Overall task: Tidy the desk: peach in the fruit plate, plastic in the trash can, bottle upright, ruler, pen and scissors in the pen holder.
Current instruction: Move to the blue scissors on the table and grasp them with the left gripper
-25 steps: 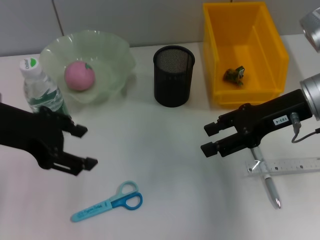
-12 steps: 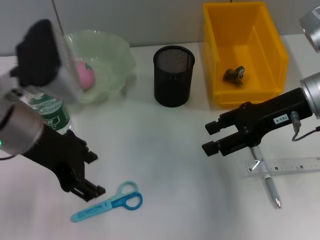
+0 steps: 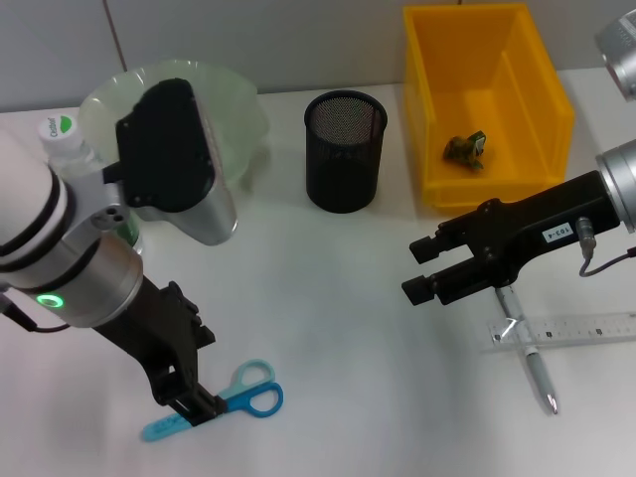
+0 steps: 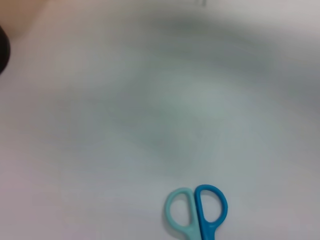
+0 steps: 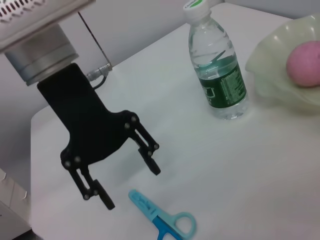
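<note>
1. Left gripper [image 3: 189,397] hovers over the scissors [image 3: 214,402] near the desk's [image 3: 318,298] front edge, jaws spread, gripping nothing (scissors lie on the table below the fingers).
2. Right gripper [image 3: 424,270] released, above the ruler [image 3: 561,329] and pen [image 3: 530,361] near the right edge.

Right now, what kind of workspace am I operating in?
Probably an office-style desk staged for a tidying test: a white table with a mesh pen holder, scissors, ruler and pen. The left gripper is open above the scissors; the right gripper hangs open.
</note>
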Robot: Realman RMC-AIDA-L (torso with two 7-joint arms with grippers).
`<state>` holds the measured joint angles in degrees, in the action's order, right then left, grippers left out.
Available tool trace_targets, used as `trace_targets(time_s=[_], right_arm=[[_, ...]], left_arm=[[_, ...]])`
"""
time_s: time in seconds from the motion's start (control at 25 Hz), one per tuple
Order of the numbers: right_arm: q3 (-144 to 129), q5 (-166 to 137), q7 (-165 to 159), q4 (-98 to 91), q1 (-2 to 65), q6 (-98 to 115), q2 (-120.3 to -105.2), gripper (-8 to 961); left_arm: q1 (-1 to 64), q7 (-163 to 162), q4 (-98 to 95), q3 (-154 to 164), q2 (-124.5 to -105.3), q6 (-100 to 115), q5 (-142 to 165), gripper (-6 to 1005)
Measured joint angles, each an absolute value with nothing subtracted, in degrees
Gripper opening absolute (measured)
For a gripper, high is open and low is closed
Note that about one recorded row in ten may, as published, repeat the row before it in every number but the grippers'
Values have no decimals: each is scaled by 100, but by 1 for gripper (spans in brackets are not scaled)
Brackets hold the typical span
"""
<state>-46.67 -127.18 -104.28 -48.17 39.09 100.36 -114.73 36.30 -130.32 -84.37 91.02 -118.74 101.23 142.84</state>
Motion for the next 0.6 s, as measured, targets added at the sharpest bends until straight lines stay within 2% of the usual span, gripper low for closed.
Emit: trace_targets(time_s=[0.6], right_arm=[[-4694,-12771,-10447,-4825,3914,10065,-11460,722]], left_arm=[[3703,-13366,-8081,9551,-11878,9764,14300,739]])
